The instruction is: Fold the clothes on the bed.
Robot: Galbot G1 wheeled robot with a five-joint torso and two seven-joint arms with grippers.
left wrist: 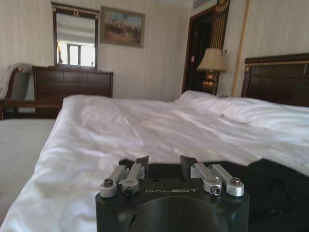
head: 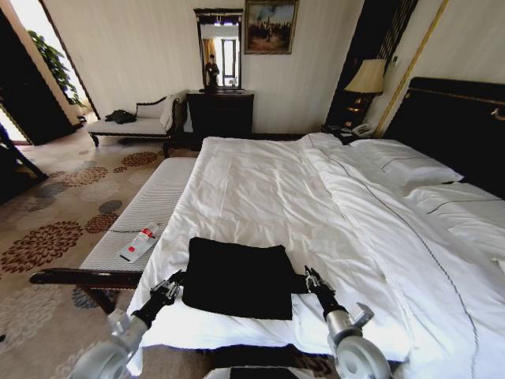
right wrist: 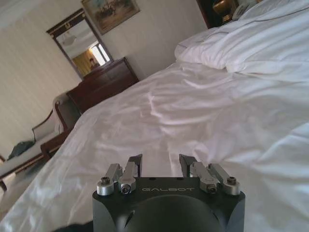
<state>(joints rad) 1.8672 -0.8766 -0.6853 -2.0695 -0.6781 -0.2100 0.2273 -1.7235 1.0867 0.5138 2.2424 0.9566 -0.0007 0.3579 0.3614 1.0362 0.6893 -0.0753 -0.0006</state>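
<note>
Black T-shirt [head: 239,277], folded, at 6 o'clock on the bed [head: 268,189]. Left end effector [head: 167,289] at its 9 o'clock, right end effector [head: 312,279] at 3 o'clock; fingers spread, empty.

T-shirt [head: 239,276] on bed [head: 260,185], between pincers

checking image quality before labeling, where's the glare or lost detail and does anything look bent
Head view: the T-shirt reads as flat black with no folds visible, and the wall lines lean outward near the edges. Left wrist view: the mirror is bright, and the left gripper is soft up close. Right wrist view: the bed sheet glares white and the room tilts.
</note>
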